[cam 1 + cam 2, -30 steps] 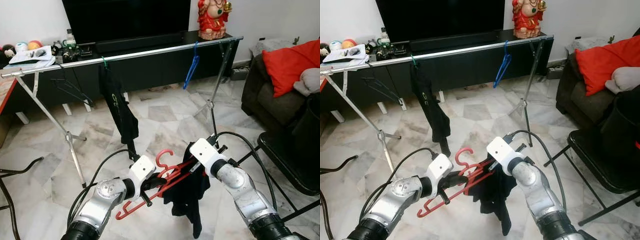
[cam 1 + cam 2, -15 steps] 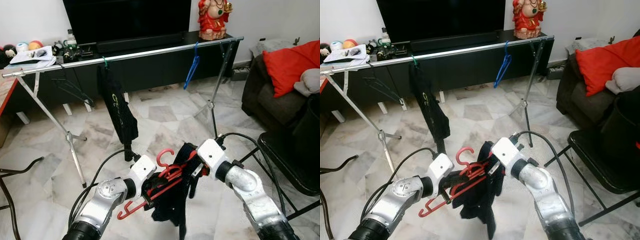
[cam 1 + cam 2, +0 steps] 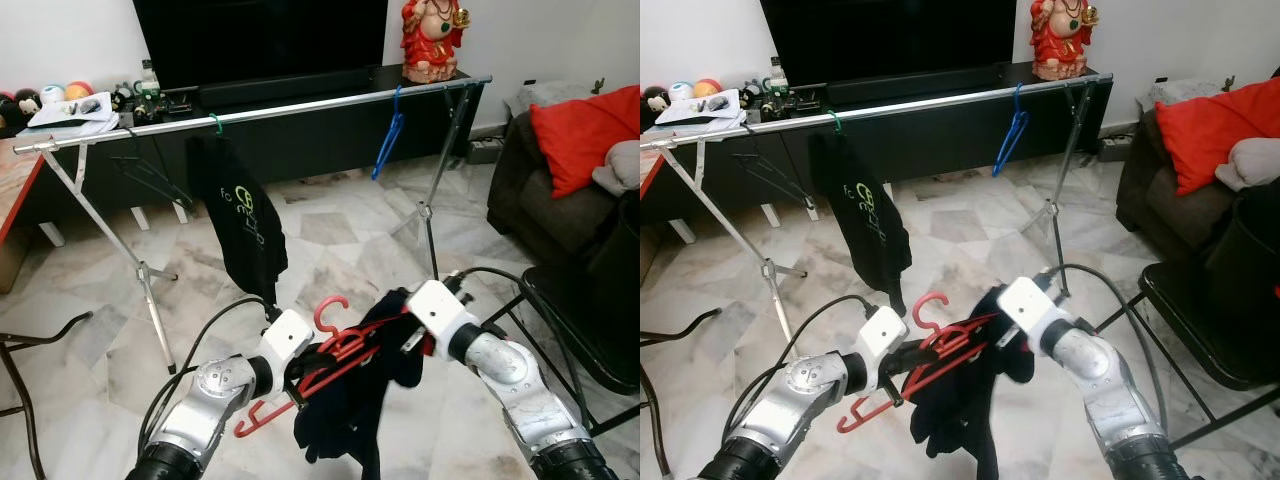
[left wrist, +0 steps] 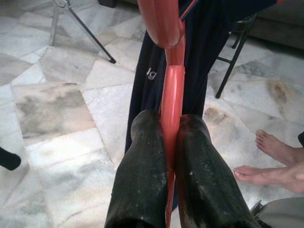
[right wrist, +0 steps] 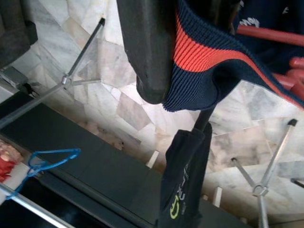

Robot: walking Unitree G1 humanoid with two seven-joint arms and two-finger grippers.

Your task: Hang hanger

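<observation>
Nearest the robot, the left pincer (image 3: 303, 375) is clamped tight on the red hanger (image 3: 335, 350): the left wrist view shows both black fingers (image 4: 145, 156) pressed against a red bar (image 4: 170, 95) with no gap. One red hanger is there, and a dark navy garment (image 3: 350, 420) hangs from it, low toward the marble floor (image 3: 330, 230). The right pincer (image 3: 408, 338) sits just beside the hanger on the robot's right, at the garment's collar; its wrist view shows 1 black finger (image 5: 142, 52) pressed against the orange-striped ribbed collar (image 5: 199, 47), but whether the pair is closed on the cloth cannot be told.

Beyond the hanger stands the silver clothes rail (image 3: 300, 108), well apart from it and higher. On it hang a black shirt on a green hook (image 3: 242, 225) and an empty blue hanger (image 3: 387, 138). Behind the rail are the black TV stand (image 3: 330, 85) and a red statue (image 3: 432, 38).

The risks, as I judge them:
- The garment looks loosely draped, so a lift toward the rail could shed it onto the floor.
- The hook points toward the rail but needs raising to it, or it will miss.
- A person's bare feet (image 4: 266, 161) stand close to the garment, within reach of a swing.
</observation>
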